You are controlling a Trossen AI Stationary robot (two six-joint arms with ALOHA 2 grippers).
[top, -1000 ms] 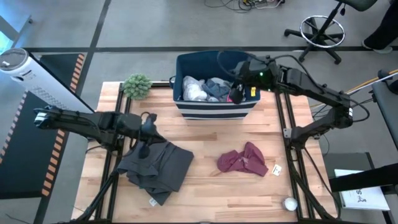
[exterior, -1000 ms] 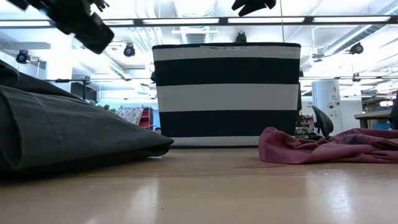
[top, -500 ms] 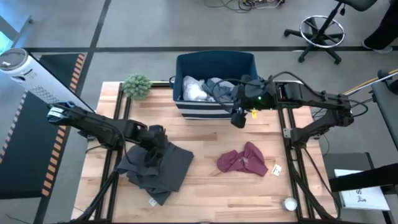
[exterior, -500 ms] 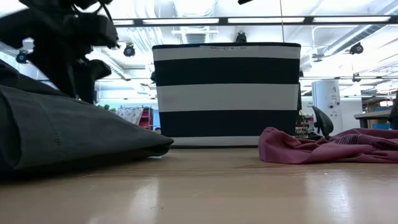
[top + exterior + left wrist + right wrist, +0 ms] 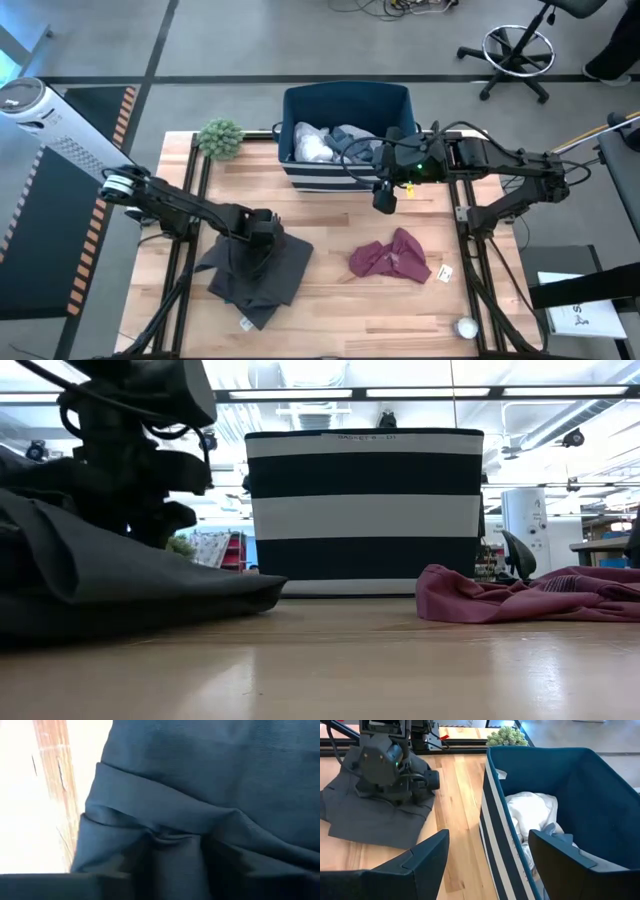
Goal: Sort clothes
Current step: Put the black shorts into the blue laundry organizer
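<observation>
Left gripper (image 5: 262,232) down on the dark grey garment (image 5: 258,277), pressed into a raised fold near the edge facing the bin; whether pinching the cloth or merely resting on it, cannot tell, fingers buried in fabric in the left wrist view. Garment spread flat beneath and mostly on the near side of that pincer, on the wooden table (image 5: 330,305). Right gripper (image 5: 385,198) empty, fingers spread wide, hovering just in front of the navy striped bin (image 5: 345,175); white garment (image 5: 532,815) inside the bin, beyond and to one side of those fingers. Maroon garment (image 5: 392,257) crumpled on the table below and well apart from the right pincer.

Judged soft, limp, light: likely to drape and sag, not slip. Best taken at a bunched ridge or thick fold, not a flat single layer.
</observation>
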